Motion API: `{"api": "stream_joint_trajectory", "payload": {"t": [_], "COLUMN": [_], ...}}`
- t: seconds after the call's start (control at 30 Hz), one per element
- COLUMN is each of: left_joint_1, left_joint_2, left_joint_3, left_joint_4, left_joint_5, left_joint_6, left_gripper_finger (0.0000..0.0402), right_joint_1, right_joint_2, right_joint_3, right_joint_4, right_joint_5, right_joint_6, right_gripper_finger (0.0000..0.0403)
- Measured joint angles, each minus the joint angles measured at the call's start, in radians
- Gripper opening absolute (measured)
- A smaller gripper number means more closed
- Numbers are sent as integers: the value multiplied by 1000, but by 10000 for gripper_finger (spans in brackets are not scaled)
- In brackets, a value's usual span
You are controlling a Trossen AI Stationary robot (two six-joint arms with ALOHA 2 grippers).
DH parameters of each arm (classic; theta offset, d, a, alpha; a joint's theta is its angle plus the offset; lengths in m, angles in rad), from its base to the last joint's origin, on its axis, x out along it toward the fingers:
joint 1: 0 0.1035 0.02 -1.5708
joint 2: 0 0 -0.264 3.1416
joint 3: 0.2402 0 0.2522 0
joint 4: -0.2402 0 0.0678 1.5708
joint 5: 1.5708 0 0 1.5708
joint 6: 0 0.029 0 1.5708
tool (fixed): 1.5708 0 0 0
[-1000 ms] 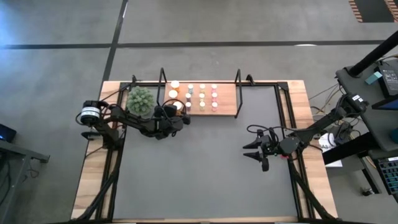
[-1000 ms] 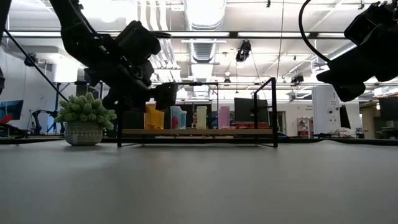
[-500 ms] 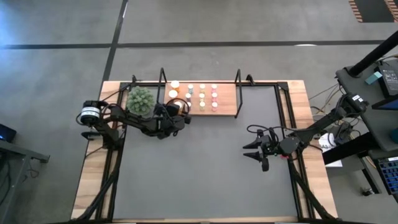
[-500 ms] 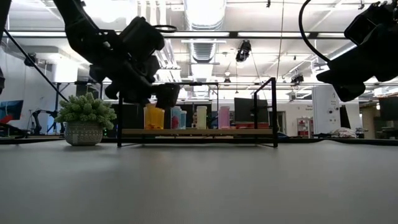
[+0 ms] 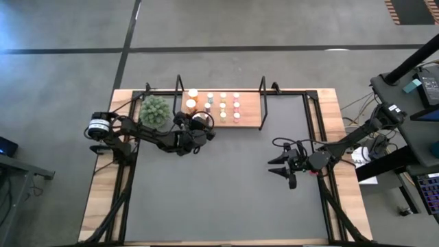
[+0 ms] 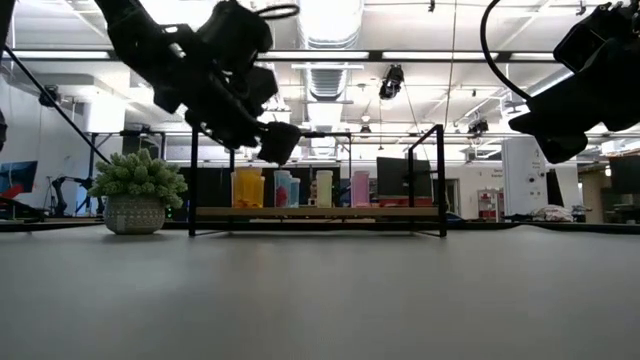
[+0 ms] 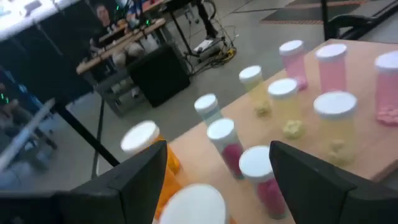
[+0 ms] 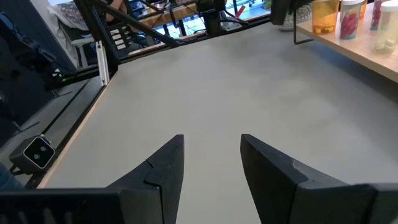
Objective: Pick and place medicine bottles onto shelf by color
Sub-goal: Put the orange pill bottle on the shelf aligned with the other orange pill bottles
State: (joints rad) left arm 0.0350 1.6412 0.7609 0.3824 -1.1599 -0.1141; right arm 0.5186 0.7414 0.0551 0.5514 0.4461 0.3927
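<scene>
The wooden shelf (image 5: 250, 113) stands at the table's far edge, also in the low view (image 6: 320, 212). Several white-capped bottles (image 5: 223, 106) stand on it in rows: orange (image 7: 142, 140), whitish with pink contents (image 7: 224, 140), yellow-green (image 7: 286, 99) and pink (image 7: 292, 56). My left gripper (image 5: 199, 123) hovers open and empty above the shelf's left near corner (image 6: 275, 140). Its fingers stand apart above the bottles (image 7: 217, 149), with an orange bottle's white cap (image 7: 193, 202) below them. My right gripper (image 5: 278, 167) is open and empty above the mat at the right (image 8: 211, 140).
A green spiky plant ball in a pot (image 5: 155, 110) stands just left of the shelf, beside my left arm (image 6: 137, 190). Black wire frames (image 6: 438, 175) rise at both ends of the shelf. The dark grey mat (image 5: 219, 192) spreads over the table's middle and near part.
My left gripper has risen from the level of the bottles at the shelf's left end to above their caps, and has gone a little toward the table's right edge. The bottles stand as before.
</scene>
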Motion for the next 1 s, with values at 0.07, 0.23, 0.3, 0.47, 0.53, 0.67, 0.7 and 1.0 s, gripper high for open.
{"api": "stream_joint_trajectory", "payload": {"t": [0.07, 0.23, 0.3, 0.47, 0.53, 0.67, 0.7, 1.0], "left_joint_1": [-6, -9, -9, -9, -8, 18, 22, 42], "left_joint_2": [-23, -126, -177, -319, -366, -404, -406, -382], "left_joint_3": [0, -3, -8, -14, -14, -22, -29, -82], "left_joint_4": [1, -11, -22, -195, -280, -409, -424, -435], "left_joint_5": [0, 17, 88, 418, 531, 760, 793, 862], "left_joint_6": [41, 112, 128, 47, -5, -111, -133, -142], "left_gripper_finger": [267, 267, 267, 267, 267, 267, 267, 267], "right_joint_1": [0, 0, 0, 0, 0, 0, 0, 0], "right_joint_2": [0, 0, 0, 0, -1, 0, 0, 0], "right_joint_3": [0, 0, 0, 0, 0, 0, 0, 0], "right_joint_4": [0, 0, 0, 0, 0, 0, 1, 0], "right_joint_5": [0, 0, 0, 0, 0, 0, 0, 0], "right_joint_6": [0, 0, 0, 0, 0, 0, 0, 0], "right_gripper_finger": [148, 148, 148, 148, 148, 148, 148, 148]}}
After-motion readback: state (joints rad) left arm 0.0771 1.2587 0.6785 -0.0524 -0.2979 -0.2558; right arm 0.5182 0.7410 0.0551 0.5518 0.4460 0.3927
